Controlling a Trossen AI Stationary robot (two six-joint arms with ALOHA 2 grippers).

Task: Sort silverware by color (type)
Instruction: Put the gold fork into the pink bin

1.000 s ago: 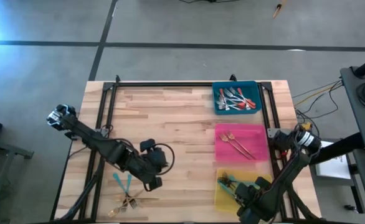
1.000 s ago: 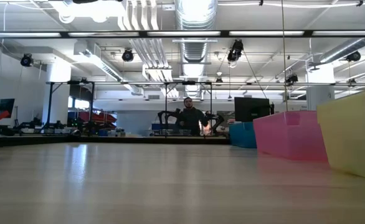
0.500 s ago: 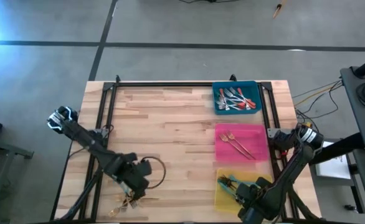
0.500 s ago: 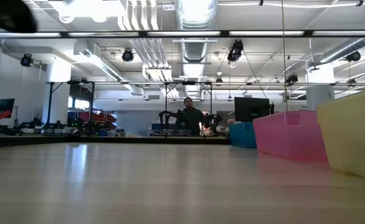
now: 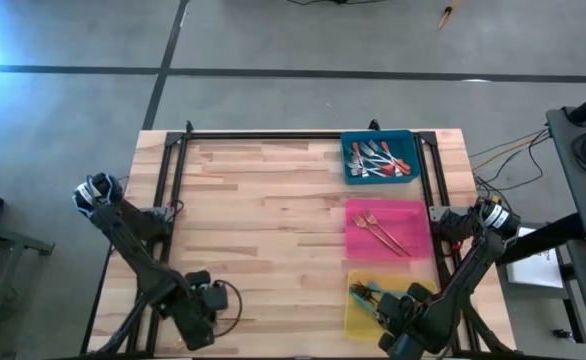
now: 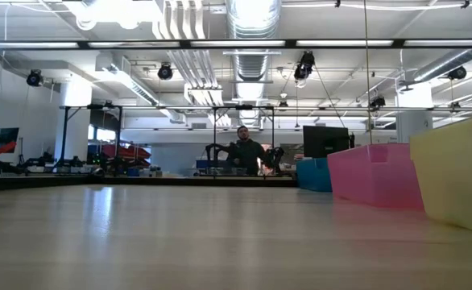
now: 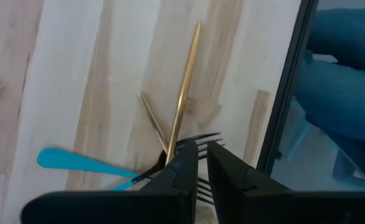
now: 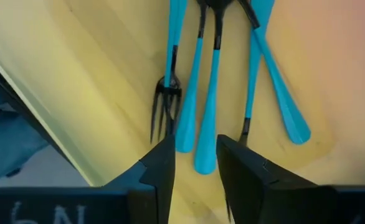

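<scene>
Left gripper (image 7: 202,163) at the near-left table edge, fingers nearly pressed together with only a thin gap, nothing visibly pinched between them. Just beyond the fingertips lie two crossed gold forks (image 7: 181,99) on the bare wooden table (image 5: 263,200); fork tines show at the tips, and a teal-handled fork (image 7: 76,162) lies to one side of the fingers, its dark neck running under them. A black frame rail (image 7: 285,87) borders the other side. Right gripper (image 8: 195,158) over the yellow tray (image 5: 358,318), fingers slightly spread and empty, poised directly above a row of teal-handled forks (image 8: 213,93) lying on the tray floor, the tray wall (image 8: 58,93) close beside one finger. Farther along the table, the pink tray (image 5: 418,215) contains gold forks (image 5: 383,232); the blue tray (image 5: 378,178) contains red-handled forks (image 5: 378,160). Person (image 6: 245,151) seated in the background.
</scene>
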